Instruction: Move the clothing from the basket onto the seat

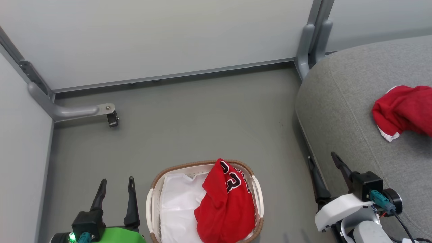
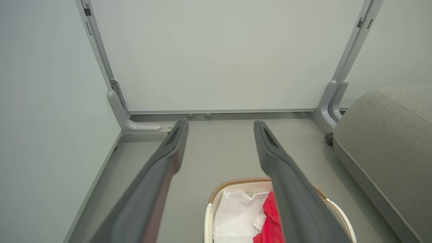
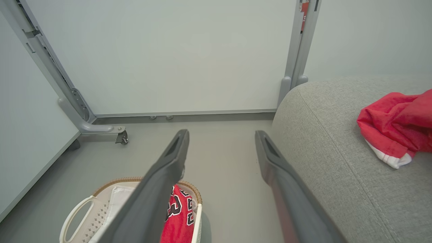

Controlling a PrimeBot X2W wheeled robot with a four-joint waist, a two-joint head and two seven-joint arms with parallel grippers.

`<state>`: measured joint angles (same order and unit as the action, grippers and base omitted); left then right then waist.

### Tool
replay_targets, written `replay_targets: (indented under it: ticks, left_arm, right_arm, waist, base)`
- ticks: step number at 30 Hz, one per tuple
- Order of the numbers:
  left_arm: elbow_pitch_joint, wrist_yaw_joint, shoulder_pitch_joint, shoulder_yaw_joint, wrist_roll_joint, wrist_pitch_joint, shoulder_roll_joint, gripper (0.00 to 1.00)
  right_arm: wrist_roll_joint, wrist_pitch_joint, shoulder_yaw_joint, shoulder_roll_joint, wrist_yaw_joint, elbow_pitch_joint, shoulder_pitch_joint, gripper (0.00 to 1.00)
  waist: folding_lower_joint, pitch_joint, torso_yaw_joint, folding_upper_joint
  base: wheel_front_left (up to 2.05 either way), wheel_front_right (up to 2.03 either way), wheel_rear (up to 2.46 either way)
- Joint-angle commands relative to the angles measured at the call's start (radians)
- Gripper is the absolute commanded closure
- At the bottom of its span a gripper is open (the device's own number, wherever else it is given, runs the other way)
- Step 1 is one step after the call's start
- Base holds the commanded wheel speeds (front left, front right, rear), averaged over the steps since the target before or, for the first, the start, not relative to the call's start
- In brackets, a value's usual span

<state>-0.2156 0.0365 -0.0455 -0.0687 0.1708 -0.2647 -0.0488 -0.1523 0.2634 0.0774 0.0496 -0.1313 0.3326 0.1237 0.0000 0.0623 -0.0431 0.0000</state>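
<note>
Your likeliest slip was snagging the plain white sheet, which lay in the left half of the oval white perforated plastic basket with its brown woven rim, touching the bright red jersey numbered 23; a deep pinch could have caught both. Your left gripper stood just left of the basket, jaws wide and empty, the jersey heaped in the basket's right half. Your right gripper, equally wide and empty, hovered right of the basket; further right, a second red white-trimmed garment lay on the large light grey fabric seat.
</note>
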Motion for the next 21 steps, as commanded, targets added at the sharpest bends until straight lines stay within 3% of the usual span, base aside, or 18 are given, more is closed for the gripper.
replay_targets:
  ticks: [1, 12, 21]
  left_arm:
    - [-0.001, 0.004, -0.01, -0.005, -0.001, 0.001, -0.004, 0.0]
    - [-0.027, 0.016, 0.038, -0.035, 0.001, 0.001, -0.004, 0.0]
    - [-0.063, 0.025, 0.138, -0.091, 0.013, 0.001, -0.004, 0.0]
  right_arm:
    - [-0.008, 0.002, 0.0, 0.004, 0.001, 0.002, -0.017, 0.0]
    - [-0.002, 0.002, 0.001, 0.004, 0.001, -0.013, 0.021, 0.0]
    - [-0.033, 0.002, 0.008, 0.004, 0.001, -0.098, 0.113, 0.0]
  waist:
    - [0.0, -0.003, -0.001, 0.0]
    - [0.0, 0.061, -0.031, 0.0]
    - [0.0, 0.232, -0.071, 0.0]
  base:
    - [0.0, 0.0, 0.0]
    - [0.0, 0.0, 0.0]
    - [0.0, 0.0, 0.0]
